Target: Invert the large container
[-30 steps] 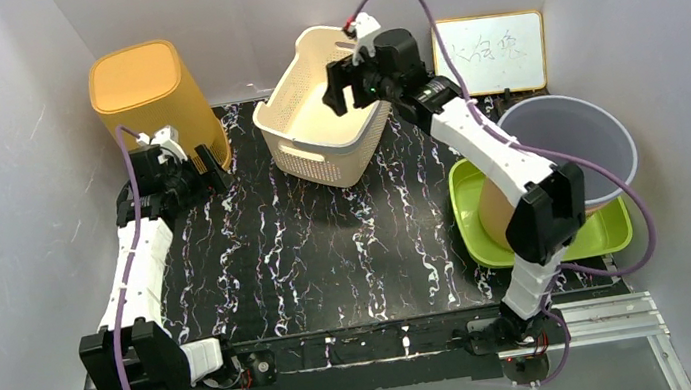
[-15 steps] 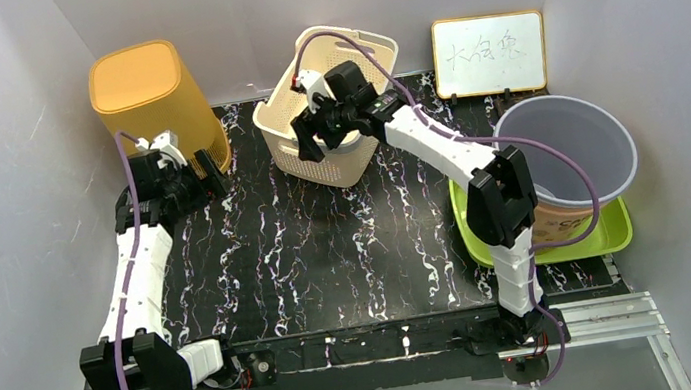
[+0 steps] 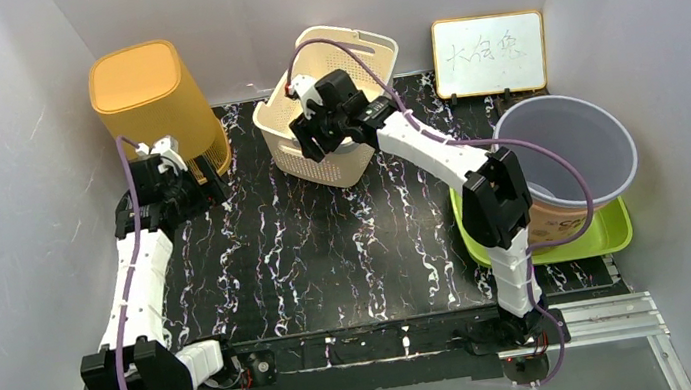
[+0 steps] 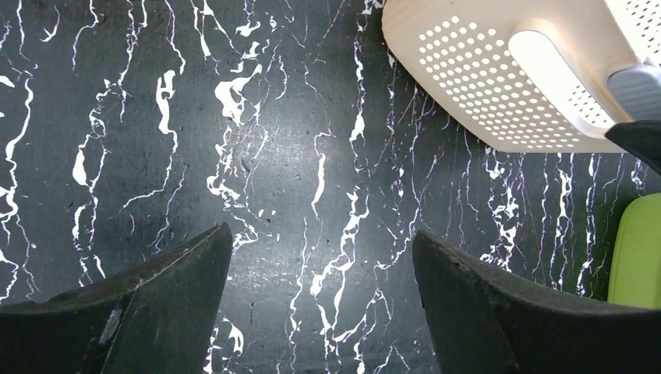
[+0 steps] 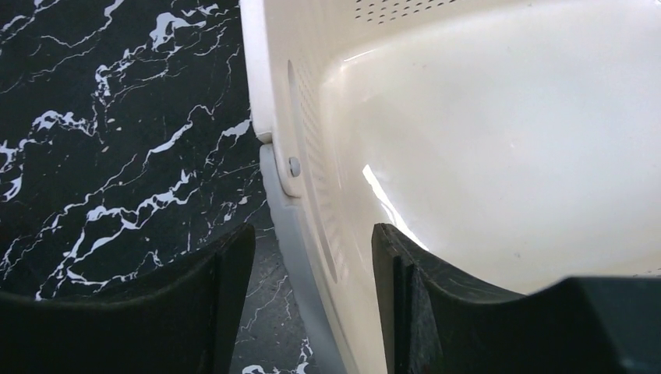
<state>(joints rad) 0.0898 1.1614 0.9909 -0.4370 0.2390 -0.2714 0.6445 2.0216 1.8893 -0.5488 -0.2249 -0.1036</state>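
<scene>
Light: bright, even, diffuse, from overhead; white walls (image 3: 16, 248) bounce it.
Top view: sharp, slight wide-angle bend at edges; shadows soft, faint on table (image 3: 330, 258).
L wrist view: dull sheen mid-table; left fingers (image 4: 140, 312) soft-focus.
R wrist view: basket (image 5: 507, 156) interior near blown out, w/ glare streak; right fingers (image 5: 156, 312) blurred.

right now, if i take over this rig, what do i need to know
Left gripper: open, empty, over the bare table beside the orange bin.
Right gripper: open, astride the cream basket's side wall, one finger inside, one outside; not clamped.
Basket: far centre of the table, mouth up, not flipped.
Done: the right gripper is placed on the wall.
Left: clamp, lift, turn the basket upside down.
</scene>
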